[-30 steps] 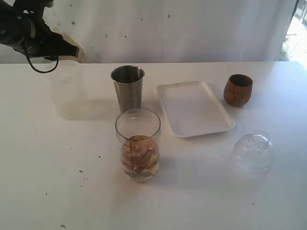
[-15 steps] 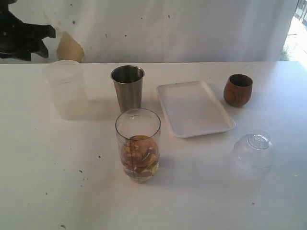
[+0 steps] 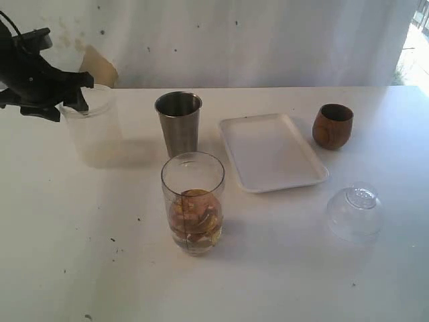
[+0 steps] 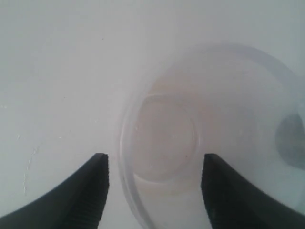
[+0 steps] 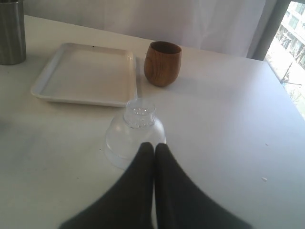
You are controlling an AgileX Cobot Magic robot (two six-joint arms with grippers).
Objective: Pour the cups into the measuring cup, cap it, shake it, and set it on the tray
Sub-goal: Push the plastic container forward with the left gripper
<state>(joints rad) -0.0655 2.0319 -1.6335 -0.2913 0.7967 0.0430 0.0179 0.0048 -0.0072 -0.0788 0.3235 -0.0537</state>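
- Fingers (image 4: 93, 191) of the left gripper (image 3: 82, 94) are spread wide and grip nothing. They sit at the rim of a faint, unmarked translucent plastic cup (image 3: 94, 131), and part of that rim shows in the gap between them in the left wrist view.
- Fingers (image 5: 138, 191) of the right gripper (image 5: 154, 148) are pressed together with nothing between them.
- The tall clear plastic measuring cup (image 3: 193, 201) stands upright and uncapped on the white table (image 3: 281, 282). It is off the flat white rectangular tray (image 3: 268, 151), left of the tray's near-left corner and closer to the exterior camera.
- A dark line of markings runs down the measuring cup's side. Yellowish-brown contents fill about its lower half, and the glassy wall above them is clear up to the round open mouth.
- The tapered brushed-steel tumbler (image 3: 179, 124) stands upright just left of the tray's far-left corner.
- The tray itself carries nothing.
- The round-bellied dark brown wooden cup (image 3: 332, 126) stands upright just right of the tray's far-right corner.
- A clear domed plastic lid (image 3: 354, 212) rests wide side down, off the tray's near-right corner. The right gripper's tips are well away from it, high above the table.
- The translucent cup stands well left of the tray, beyond the steel tumbler.
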